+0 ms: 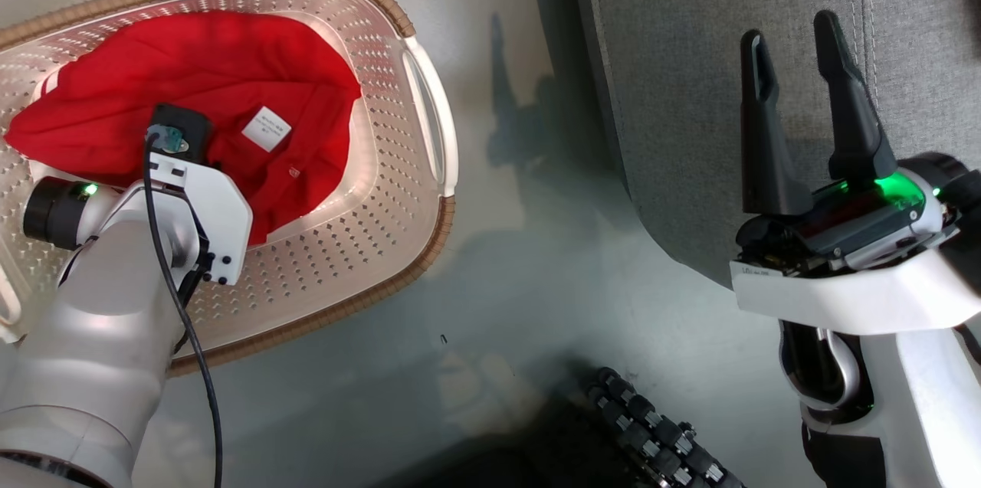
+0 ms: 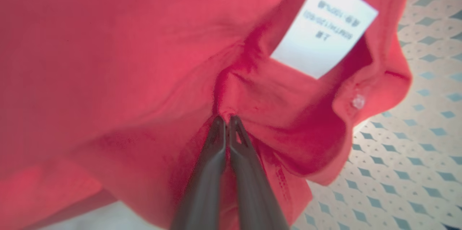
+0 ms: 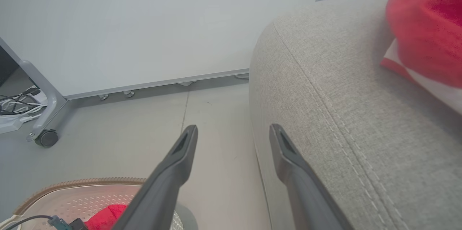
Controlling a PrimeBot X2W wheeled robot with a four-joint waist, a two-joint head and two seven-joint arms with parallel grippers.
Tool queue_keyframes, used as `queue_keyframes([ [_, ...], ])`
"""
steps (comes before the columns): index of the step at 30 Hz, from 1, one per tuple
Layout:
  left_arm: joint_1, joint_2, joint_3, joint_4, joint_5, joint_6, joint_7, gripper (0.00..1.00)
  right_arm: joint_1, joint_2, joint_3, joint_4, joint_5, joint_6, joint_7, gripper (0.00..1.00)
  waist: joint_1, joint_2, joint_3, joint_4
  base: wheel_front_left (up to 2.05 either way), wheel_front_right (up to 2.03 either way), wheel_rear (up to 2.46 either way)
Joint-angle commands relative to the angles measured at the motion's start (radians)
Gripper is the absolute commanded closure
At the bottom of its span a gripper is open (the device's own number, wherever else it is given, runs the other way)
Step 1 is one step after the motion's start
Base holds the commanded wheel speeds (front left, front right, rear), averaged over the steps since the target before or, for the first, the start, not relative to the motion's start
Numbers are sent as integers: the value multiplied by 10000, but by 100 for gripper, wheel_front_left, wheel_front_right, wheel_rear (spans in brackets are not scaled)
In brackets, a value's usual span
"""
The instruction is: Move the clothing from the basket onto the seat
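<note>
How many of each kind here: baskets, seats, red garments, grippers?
Basket: 1
Seat: 1
Red garments: 2, basket garment, seat garment
Grippers: 2, left gripper shut on basket garment, right gripper open
Total: 6

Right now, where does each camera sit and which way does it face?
Head view: from the head, down at the basket with clothing and the seat; left forearm and open right gripper show.
Left wrist view: over the basket, along the left gripper shut on the clothing.
Right wrist view: low beside the seat, toward a white panel; its own fingers show.
Head and right wrist views share basket and seat.
</note>
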Motion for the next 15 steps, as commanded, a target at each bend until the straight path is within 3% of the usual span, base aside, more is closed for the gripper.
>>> queue_keyframes([
  [1,-141,75,-43,-13,91,77,-155,100,-105,-19,-37,40,-72,2,-116,0,0,0,-82,55,0,0,0],
  [11,432,-433,-92,-434,-13,308,-2244,100,255,-28,-421,139,-745,2,18,0,0,0,-1512,1033,0,0,0],
  [15,754,-706,-32,-796,-157,150,-2791,100,539,-30,-644,42,-946,2,294,0,0,0,-2220,1470,0,0,0],
])
